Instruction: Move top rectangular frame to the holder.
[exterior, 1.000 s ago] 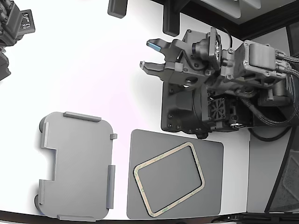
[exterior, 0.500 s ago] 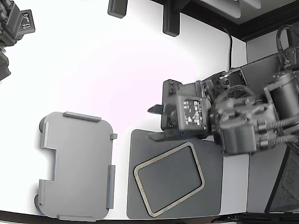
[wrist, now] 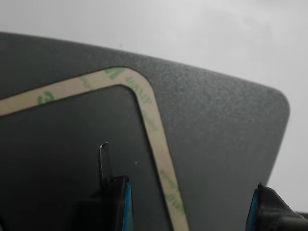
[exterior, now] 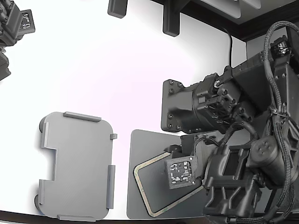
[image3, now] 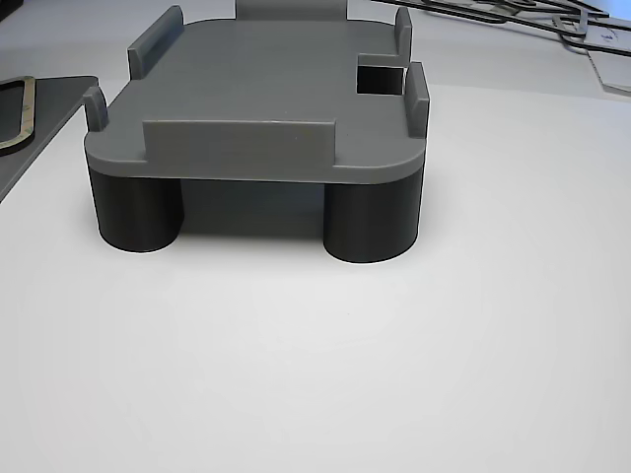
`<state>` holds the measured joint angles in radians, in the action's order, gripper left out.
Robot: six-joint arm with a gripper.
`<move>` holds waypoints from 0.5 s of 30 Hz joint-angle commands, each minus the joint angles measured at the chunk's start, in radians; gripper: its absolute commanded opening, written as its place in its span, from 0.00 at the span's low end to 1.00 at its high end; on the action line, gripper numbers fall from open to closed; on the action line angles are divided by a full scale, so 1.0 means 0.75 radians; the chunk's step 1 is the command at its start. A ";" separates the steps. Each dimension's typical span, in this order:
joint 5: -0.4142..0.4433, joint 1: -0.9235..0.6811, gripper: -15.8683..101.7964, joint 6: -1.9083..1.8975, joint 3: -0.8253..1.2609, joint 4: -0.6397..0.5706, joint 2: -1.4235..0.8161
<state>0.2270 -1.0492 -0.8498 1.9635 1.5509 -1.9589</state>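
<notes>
1. We are seeing the pincer hanging spread and released over the dark grey mat, its fingertips straddling one strip of the top rectangular frame and gripping nothing.
2. The frame is lying flat on the mat near the desk's front edge, partly hidden by the arm in the exterior view.
3. The holder is standing apart from the mat on the white desk, toward the exterior view's left; in the other view the holder is resting on dark round feet.
</notes>
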 commanded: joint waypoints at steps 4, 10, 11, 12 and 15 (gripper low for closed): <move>-0.002 -0.088 0.98 -0.088 0.076 -0.090 -0.014; -0.012 -0.084 0.98 -0.065 0.223 -0.252 -0.051; -0.014 -0.080 0.98 -0.061 0.237 -0.268 -0.053; -0.018 -0.074 0.98 -0.057 0.245 -0.276 -0.053; -0.035 -0.043 0.98 -0.029 0.247 -0.278 -0.041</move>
<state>0.2040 -1.1106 -0.8836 2.1675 1.3453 -1.9712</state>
